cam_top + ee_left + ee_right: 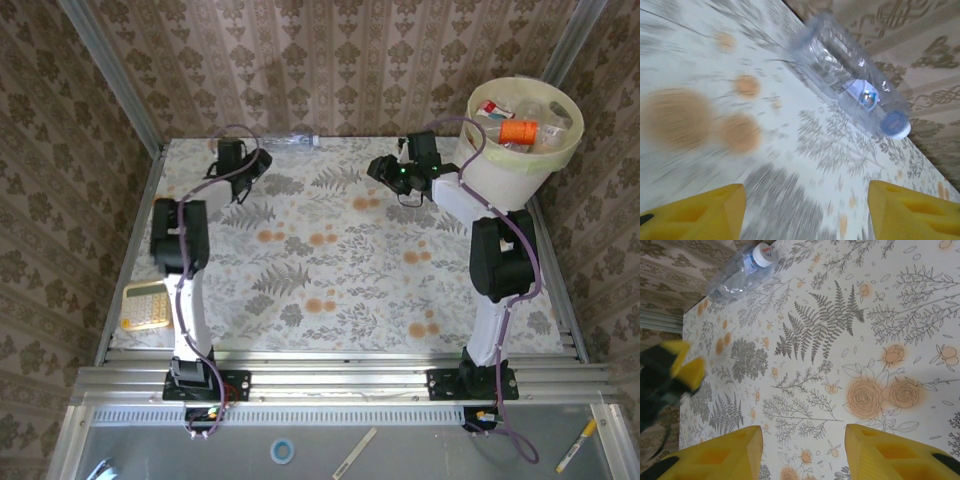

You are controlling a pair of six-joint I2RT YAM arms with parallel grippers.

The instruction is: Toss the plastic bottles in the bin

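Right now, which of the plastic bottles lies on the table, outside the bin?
The clear bottle with the pale cap, on its side at the table's far edge. The others, like the orange bottle, are in the bin.

Robot lab cell, aluminium frame (pixel 340 375), wallpapered walls (pixel 330 60)

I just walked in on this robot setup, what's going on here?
Two arms are clearing plastic bottles into the bin. Several already lie in it. One clear bottle lies at the far edge of the table; the left fingers, open and empty, point at it from nearby. The right fingers, also open and empty, hang over the table near the bin.
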